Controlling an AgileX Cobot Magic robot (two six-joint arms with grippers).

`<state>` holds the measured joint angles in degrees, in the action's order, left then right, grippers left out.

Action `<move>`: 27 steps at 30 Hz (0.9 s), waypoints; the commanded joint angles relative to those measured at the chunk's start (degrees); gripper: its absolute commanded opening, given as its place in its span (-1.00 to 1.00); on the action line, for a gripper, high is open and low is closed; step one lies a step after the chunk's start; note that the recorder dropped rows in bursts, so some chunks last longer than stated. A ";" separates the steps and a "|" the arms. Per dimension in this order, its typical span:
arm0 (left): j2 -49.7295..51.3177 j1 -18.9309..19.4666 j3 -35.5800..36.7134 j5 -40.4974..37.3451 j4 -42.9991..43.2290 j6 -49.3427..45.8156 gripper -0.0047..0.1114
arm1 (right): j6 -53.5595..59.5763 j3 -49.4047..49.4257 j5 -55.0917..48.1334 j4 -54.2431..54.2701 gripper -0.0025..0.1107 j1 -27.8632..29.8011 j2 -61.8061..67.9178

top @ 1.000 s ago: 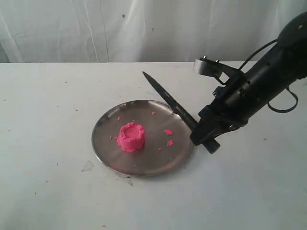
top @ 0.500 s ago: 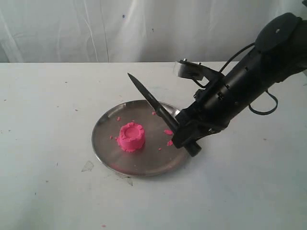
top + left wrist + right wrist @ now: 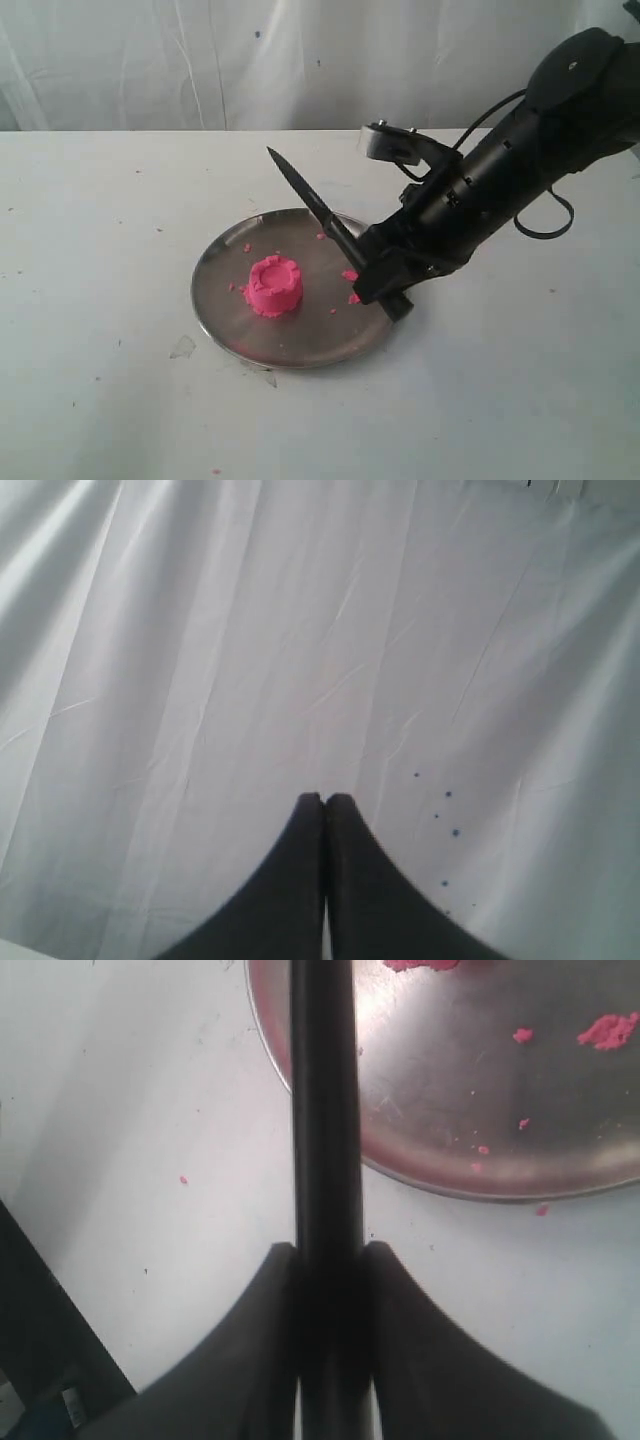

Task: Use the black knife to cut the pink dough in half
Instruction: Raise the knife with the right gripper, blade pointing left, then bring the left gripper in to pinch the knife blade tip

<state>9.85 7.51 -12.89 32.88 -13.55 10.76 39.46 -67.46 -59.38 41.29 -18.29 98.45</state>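
Note:
The pink dough [image 3: 273, 286] is one round mound with a crimped rim, left of centre on the steel plate [image 3: 225, 300]. My right gripper [image 3: 378, 280] is shut on the handle of the black knife [image 3: 305, 195], above the plate's right rim. The blade slants up and to the left, its tip in the air above the plate's far edge, apart from the dough. In the right wrist view the knife [image 3: 322, 1110] runs out between my gripper [image 3: 327, 1252] fingers past the plate's rim [image 3: 440, 1185]. The left gripper [image 3: 325, 798] is shut on nothing, facing a white curtain.
Small pink crumbs [image 3: 350, 276] lie on the plate's right part and a few specks dot the white table [image 3: 120, 400]. A white curtain [image 3: 200, 60] hangs behind the table. The right arm [image 3: 520, 150] reaches in from the upper right.
My right gripper has carried the knife left, from right of the plate's rim to over its right part. The blade tip has moved left. The dough has not moved.

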 commanded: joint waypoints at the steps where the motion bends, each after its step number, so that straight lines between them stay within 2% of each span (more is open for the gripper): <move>1: 9.84 -0.25 -6.65 -9.39 12.49 -0.47 -0.92 | -1.95 0.10 2.66 -1.50 -0.96 0.06 -0.68; 3: 16.56 -0.25 -7.70 -15.18 24.36 -0.47 -0.92 | -5.25 0.10 3.93 -5.58 -0.96 -0.27 -0.68; 6: 27.95 -2.02 -7.70 -16.54 35.36 -0.47 -0.92 | -15.11 0.10 6.24 -16.86 -0.96 -1.78 -0.68; 11: 46.05 -10.13 -8.68 3.81 37.31 -0.47 -0.92 | -26.71 -0.84 -1.00 -33.93 -0.96 -8.14 -1.09; 12: 48.55 -11.69 -9.44 4.18 39.54 -0.82 -0.92 | -28.95 -0.98 -1.72 -36.41 -0.96 -9.65 -1.31; 14: 54.39 -14.15 -11.71 0.43 43.67 -2.98 -0.92 | -33.48 -1.08 -2.24 -42.35 -0.96 -12.58 -2.03; 17: 62.04 -16.03 -14.65 -4.07 44.52 -4.06 -0.92 | -35.18 -1.08 -5.22 -49.63 -0.96 -15.63 -2.84; 21: 67.57 -16.19 -17.04 -5.76 44.52 -0.54 -0.92 | -39.82 -1.08 -6.74 -57.28 -0.96 -16.25 -4.42; 24: 70.65 -16.19 -20.45 -17.03 44.52 2.89 -0.92 | -40.19 -1.08 -6.22 -58.23 -0.96 -16.25 -6.17; 27: 74.52 -16.19 -27.43 -33.58 44.52 2.89 -0.92 | -39.46 -1.08 -5.93 -58.33 -0.96 -16.25 -7.15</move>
<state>81.42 -8.49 -35.13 12.48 30.99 12.44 0.00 -68.22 -65.38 -16.10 -34.34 92.67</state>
